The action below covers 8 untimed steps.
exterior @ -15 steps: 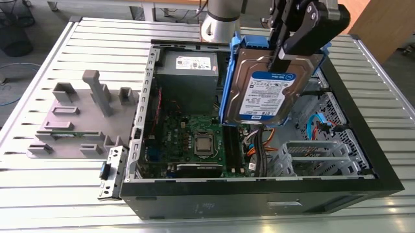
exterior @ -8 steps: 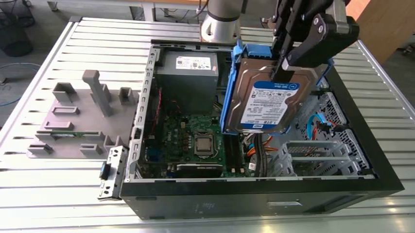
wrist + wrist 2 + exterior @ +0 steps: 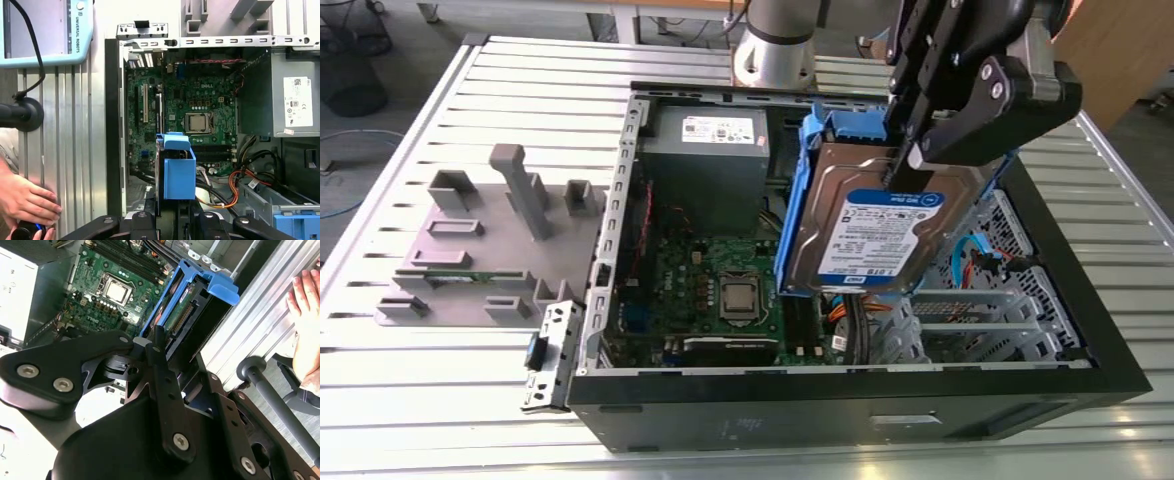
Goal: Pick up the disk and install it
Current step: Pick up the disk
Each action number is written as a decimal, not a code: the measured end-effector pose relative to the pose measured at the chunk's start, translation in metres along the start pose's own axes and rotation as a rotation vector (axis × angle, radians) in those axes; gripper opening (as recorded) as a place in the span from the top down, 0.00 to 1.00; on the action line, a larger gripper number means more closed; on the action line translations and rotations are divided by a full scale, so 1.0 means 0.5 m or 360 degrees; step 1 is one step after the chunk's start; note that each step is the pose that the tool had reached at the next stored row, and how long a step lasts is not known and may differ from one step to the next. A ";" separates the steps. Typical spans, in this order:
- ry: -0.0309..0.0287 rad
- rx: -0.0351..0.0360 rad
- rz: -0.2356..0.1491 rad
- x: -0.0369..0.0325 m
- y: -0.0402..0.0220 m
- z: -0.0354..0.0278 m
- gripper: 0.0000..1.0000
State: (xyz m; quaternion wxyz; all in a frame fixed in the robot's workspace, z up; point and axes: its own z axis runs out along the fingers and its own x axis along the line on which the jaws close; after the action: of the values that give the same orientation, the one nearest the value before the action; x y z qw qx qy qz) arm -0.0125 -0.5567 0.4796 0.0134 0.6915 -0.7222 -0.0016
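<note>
Holding disk (image 3: 881, 235) in closed gripper (image 3: 914, 160), tilted over case (image 3: 854, 400); may slip from thin edge hold, hitting motherboard (image 3: 720, 270) at eight o'clock, exterior view.

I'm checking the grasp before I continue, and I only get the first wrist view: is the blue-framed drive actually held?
Observer: Yes; in the exterior view the tool is clamped on the top edge of the flat silver-grey metal disk in its blue plastic carrier frame.
Operator: Seated yet?
Observer: No, it hangs tilted above the open black computer case, white-and-blue label towards that camera.
Operator: And its back?
Observer: The second wrist view shows a green circuit board with a dark connector.
</note>
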 end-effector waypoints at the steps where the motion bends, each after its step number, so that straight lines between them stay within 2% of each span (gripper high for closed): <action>1: -0.00005 0.0000 0.0000 0.003 0.000 0.000 0.65; 6: -0.00030 0.0000 0.0000 0.004 0.000 0.000 0.65; 7: -0.00192 -0.0001 -0.0001 0.004 0.000 0.000 0.65; 8: -0.00286 -0.0001 -0.0001 0.004 0.000 0.000 0.65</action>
State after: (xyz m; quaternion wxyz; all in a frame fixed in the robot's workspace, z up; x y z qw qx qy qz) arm -0.0125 -0.5589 0.4795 0.0071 0.6917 -0.7221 -0.0081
